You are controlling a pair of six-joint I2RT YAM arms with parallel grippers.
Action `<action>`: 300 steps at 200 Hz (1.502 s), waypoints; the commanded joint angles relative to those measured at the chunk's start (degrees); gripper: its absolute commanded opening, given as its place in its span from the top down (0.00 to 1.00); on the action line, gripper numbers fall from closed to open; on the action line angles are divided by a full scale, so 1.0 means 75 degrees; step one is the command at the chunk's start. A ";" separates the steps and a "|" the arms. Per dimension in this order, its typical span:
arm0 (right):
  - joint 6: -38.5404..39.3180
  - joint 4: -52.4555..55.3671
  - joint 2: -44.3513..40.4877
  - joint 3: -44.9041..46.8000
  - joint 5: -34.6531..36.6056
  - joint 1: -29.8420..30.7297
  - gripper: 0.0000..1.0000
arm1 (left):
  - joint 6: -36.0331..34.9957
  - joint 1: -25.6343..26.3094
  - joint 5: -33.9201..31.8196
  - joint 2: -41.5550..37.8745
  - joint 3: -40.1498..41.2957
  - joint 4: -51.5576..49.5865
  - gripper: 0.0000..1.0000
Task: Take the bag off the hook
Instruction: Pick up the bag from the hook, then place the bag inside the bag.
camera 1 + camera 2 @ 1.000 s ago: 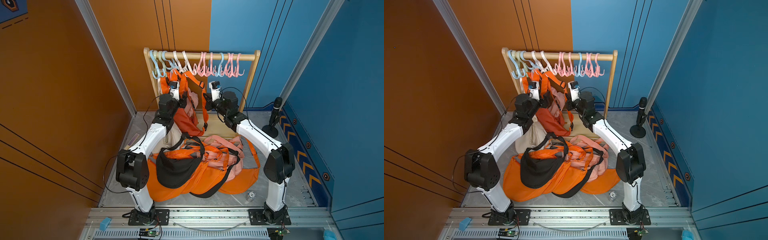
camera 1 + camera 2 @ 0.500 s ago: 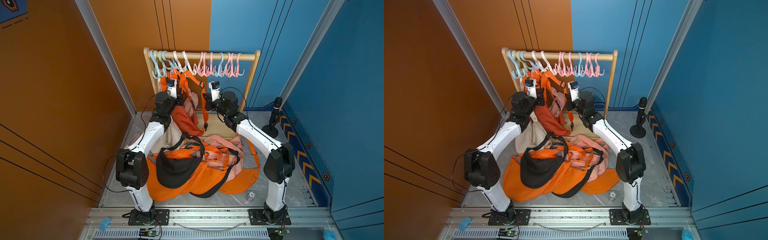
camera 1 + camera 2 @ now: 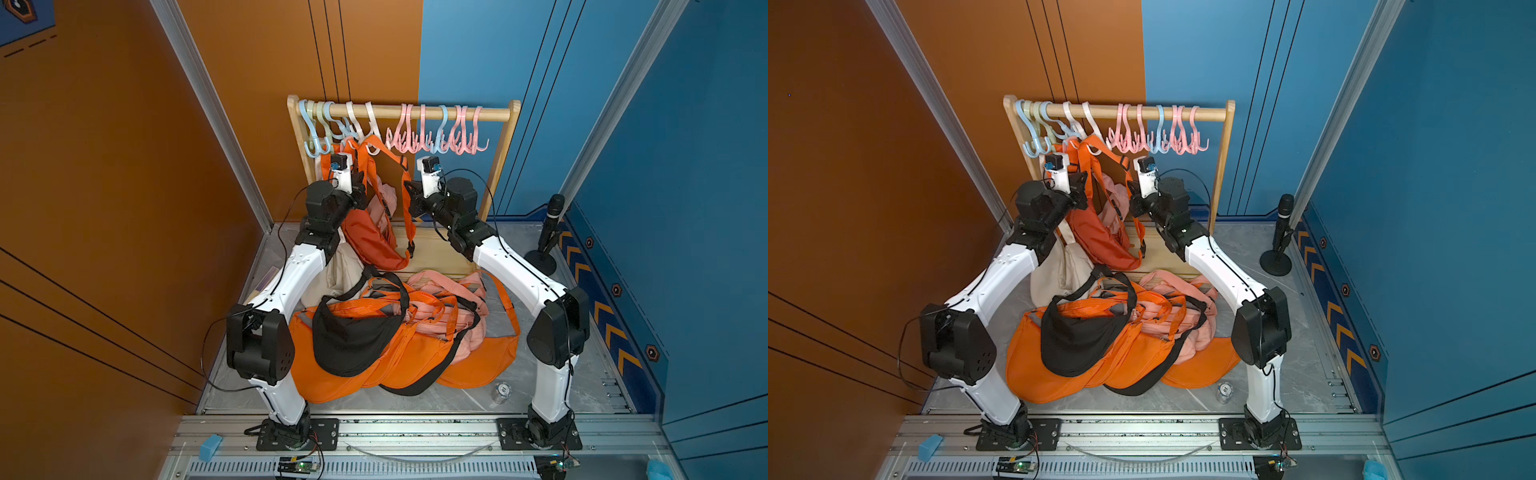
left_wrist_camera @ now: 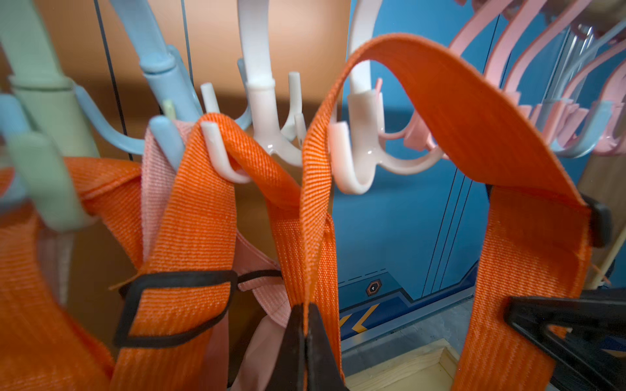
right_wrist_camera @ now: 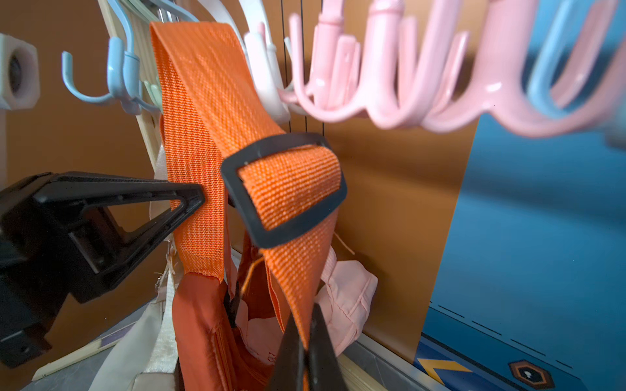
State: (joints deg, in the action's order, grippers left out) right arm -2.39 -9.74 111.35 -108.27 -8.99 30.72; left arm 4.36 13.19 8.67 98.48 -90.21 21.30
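1. The left hand [image 4: 306, 313] is shut tight on 1 side of the orange strap [image 4: 457, 101].
2. The strap bends up over a white hook [image 4: 359, 145] on the wooden rack [image 3: 498, 113].
3. The dark orange bag [image 3: 370, 241] hangs under that hook, between the 2 hands.
4. The right hand [image 5: 305, 325] is shut tight on the other side of the strap, under its black buckle [image 5: 284, 189].

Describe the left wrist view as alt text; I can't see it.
The left end effector is shut on an orange strap that rises and arches above a white hook's prongs, then drops to a black buckle. A second orange strap hangs on a neighbouring white prong; pastel hooks blur around them.
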 commanded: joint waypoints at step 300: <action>0.1869 0.1086 -0.4950 0.3567 0.1237 0.4783 1.00 | -0.1206 0.1159 -0.3809 -1.0065 0.3691 -0.7146 1.00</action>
State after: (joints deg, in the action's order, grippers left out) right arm 12.19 -1.91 73.80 -83.50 -3.53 66.89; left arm -3.27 20.40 -11.64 23.73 -65.36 -24.12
